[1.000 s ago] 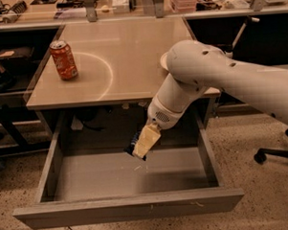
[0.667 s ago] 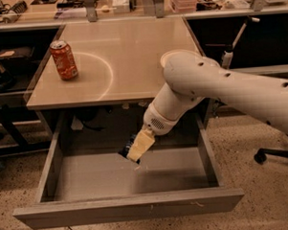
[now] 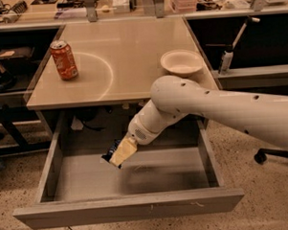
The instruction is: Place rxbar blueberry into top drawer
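My gripper [image 3: 118,155] hangs over the open top drawer [image 3: 133,207], left of its middle and a little above the grey bottom. It is shut on the rxbar blueberry [image 3: 110,153], whose dark wrapper shows past the pale fingers [image 3: 124,151]. The drawer is pulled fully out below the tan table [image 3: 117,60]. My white arm reaches in from the right and hides part of the drawer's back.
An orange soda can [image 3: 64,60] stands upright at the table's left. A pale bowl [image 3: 182,62] sits at the table's right, near the edge. A chair base [image 3: 272,154] is on the floor at right. Cluttered desks run along the back.
My arm has swung left and lower, carrying the bar further over the drawer's left part. The bowl, hidden before by the arm, now shows.
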`<state>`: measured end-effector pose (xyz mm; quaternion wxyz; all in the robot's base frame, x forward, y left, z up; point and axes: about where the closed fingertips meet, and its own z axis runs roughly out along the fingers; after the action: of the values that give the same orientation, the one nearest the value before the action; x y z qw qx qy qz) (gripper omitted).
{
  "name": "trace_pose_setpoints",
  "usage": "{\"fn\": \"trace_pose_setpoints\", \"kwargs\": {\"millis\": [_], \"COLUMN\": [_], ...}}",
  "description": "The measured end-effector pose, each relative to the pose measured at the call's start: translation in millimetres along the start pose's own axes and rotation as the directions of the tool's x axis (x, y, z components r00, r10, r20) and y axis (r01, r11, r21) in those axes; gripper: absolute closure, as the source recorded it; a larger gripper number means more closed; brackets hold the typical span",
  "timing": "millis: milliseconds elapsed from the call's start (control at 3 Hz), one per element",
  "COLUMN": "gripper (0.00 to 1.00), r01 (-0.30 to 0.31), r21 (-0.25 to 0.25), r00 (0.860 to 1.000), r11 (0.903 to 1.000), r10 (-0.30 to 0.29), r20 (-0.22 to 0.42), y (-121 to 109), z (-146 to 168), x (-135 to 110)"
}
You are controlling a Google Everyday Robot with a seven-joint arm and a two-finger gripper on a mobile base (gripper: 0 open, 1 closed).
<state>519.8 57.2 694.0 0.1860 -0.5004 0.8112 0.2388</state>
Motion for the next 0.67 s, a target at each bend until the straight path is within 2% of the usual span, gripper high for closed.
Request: {"fn": "trace_pose_setpoints", "kwargs": {"millis": [333,667], "gripper": [1.0,1.0], "r01": [-0.007,-0.004], "r21": [-0.031,-0.044], "r00": [1.0,1.0], "r11": [0.9995,0.999], "r10": [0.007,0.003], "r20": [0.004,-0.015], "y": [6.1,1.8], "z": [31.5,59.9], "x": [5.1,7.5]}}
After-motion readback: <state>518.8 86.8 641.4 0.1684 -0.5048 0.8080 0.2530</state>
